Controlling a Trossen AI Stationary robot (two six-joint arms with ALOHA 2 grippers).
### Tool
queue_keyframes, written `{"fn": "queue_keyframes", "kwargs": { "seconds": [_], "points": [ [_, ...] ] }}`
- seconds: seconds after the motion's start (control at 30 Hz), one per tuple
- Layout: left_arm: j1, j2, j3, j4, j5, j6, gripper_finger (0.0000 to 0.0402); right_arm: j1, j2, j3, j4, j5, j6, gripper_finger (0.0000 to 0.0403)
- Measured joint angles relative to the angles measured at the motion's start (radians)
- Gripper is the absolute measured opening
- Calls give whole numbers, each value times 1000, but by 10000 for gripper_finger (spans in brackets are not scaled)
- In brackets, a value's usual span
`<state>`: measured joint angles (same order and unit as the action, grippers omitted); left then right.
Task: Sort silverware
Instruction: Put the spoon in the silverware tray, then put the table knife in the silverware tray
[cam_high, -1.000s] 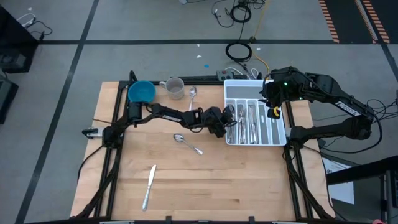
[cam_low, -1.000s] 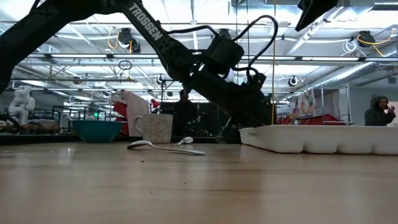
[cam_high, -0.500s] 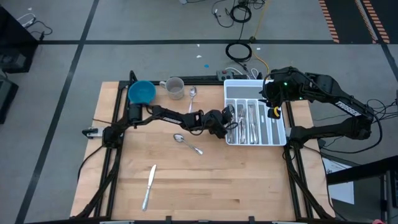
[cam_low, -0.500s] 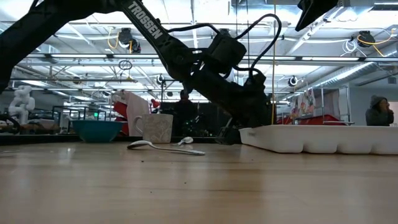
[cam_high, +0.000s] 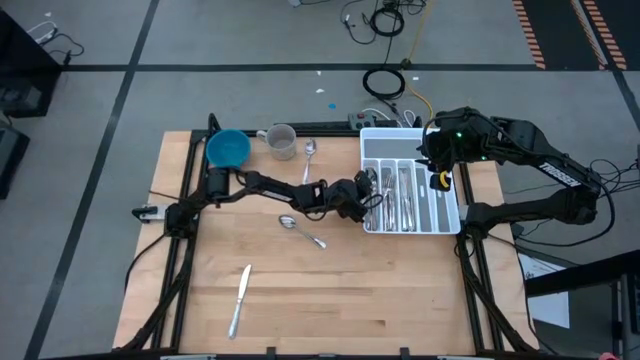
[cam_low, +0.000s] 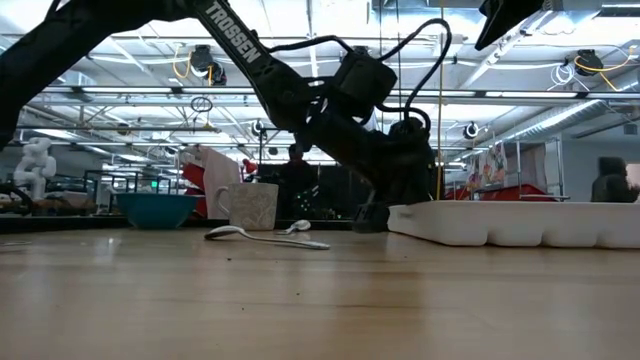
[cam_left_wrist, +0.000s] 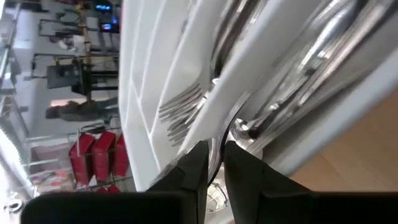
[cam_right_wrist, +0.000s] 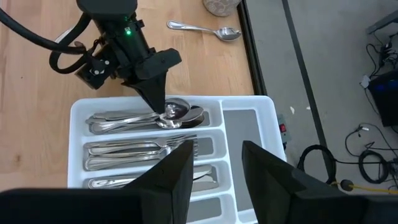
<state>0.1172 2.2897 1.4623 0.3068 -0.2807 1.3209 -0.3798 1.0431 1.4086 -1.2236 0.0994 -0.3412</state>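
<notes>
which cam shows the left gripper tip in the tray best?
Right wrist view: the left gripper sits over spoon bowls in the tray, unobstructed. High view shows it small, low view hides the tip behind the tray wall, left wrist view is too close.

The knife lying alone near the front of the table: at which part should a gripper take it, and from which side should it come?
Probably from straight above, at the middle of the knife. It lies flat on the bare table, nearly lengthwise front to back, with nothing beside it. The fingers should close across its narrow width, on either side of the handle where it meets the blade. From the side there is little to catch, since it is thin and flat.
</notes>
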Motion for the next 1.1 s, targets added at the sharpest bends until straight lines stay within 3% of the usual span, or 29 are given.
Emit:
{"fn": "queue_keyframes", "kwargs": {
  "seconds": [0.17,0.37,0.53,0.93,1.0,1.1],
  "points": [
    [4,-5,42,-171,20,-7,79,0,0,0,0,0,-4,130],
    [-3,-14,106,-232,23,-59,124,0,0,0,0,0,-4,130],
    [-6,-13,127,-255,17,-56,134,0,0,0,0,0,9,130],
    [-31,-122,126,-313,-155,-69,135,0,0,0,-1,3,0,130],
    [-45,-166,127,-319,-212,-153,135,0,0,0,-1,4,-3,130],
    [-64,-249,127,-418,-315,-419,135,0,-1,0,-1,3,-4,130]
  ]
}}
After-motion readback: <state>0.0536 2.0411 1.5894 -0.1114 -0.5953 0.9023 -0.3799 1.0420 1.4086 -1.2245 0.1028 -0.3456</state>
